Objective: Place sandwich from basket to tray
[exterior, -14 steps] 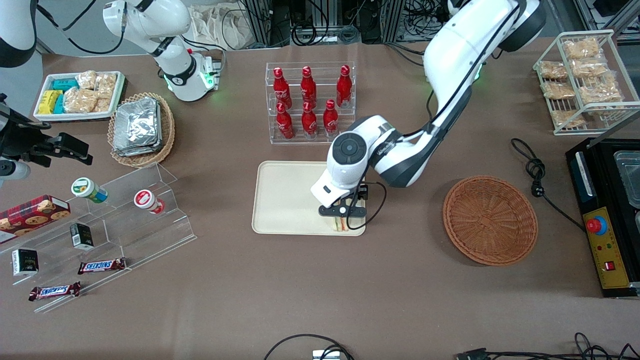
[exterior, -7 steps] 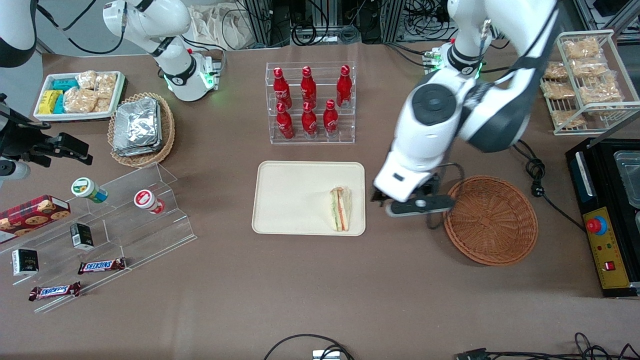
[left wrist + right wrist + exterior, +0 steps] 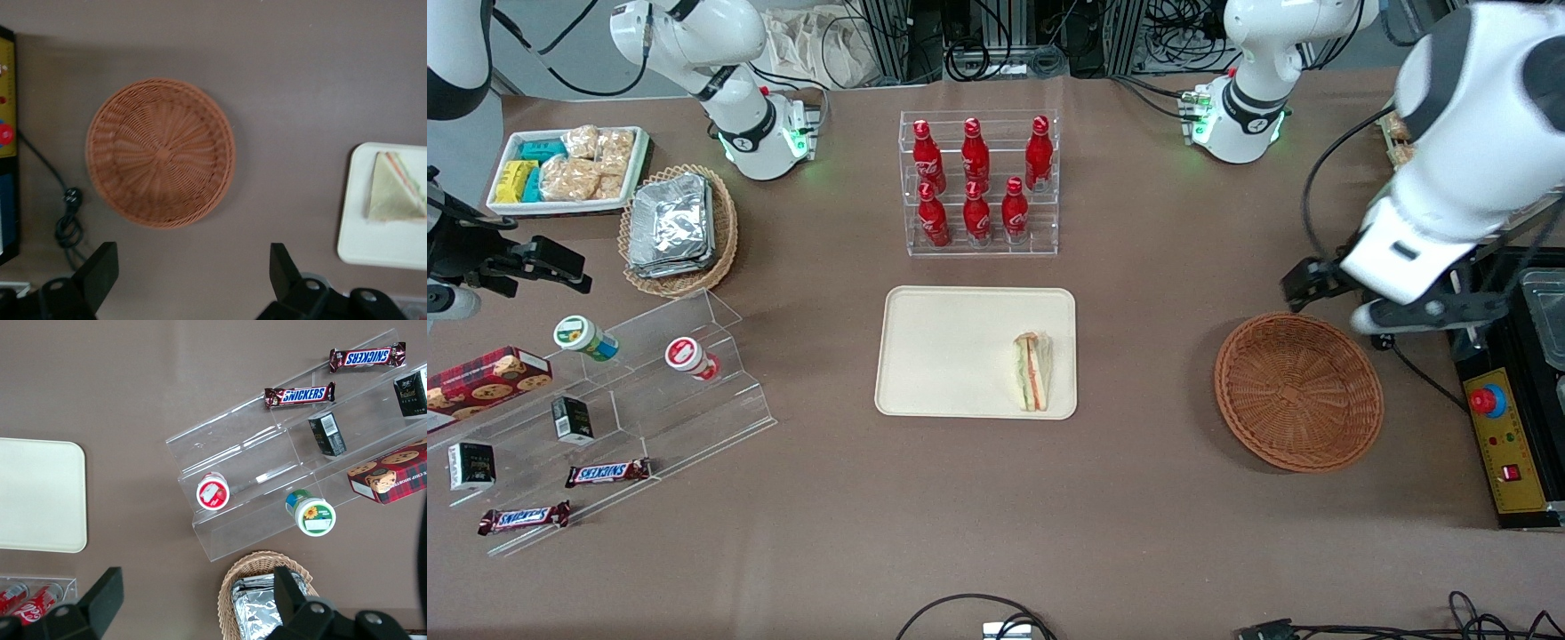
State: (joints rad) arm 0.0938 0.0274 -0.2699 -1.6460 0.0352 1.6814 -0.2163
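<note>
Sandwich (image 3: 1034, 372) lies on tray (image 3: 951, 351); basket (image 3: 1298, 391) empty; gripper (image 3: 193, 280) fingers (image 3: 100, 273) spread apart.

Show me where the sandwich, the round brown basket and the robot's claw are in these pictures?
sandwich (image 3: 1033, 372): front view, middle of the wedge, lying on the tray.
basket (image 3: 161, 153): left wrist view, centre of its woven floor.
claw (image 3: 193, 275): left wrist view, midway between its open fingertips, raised above the table beside the basket.
</note>
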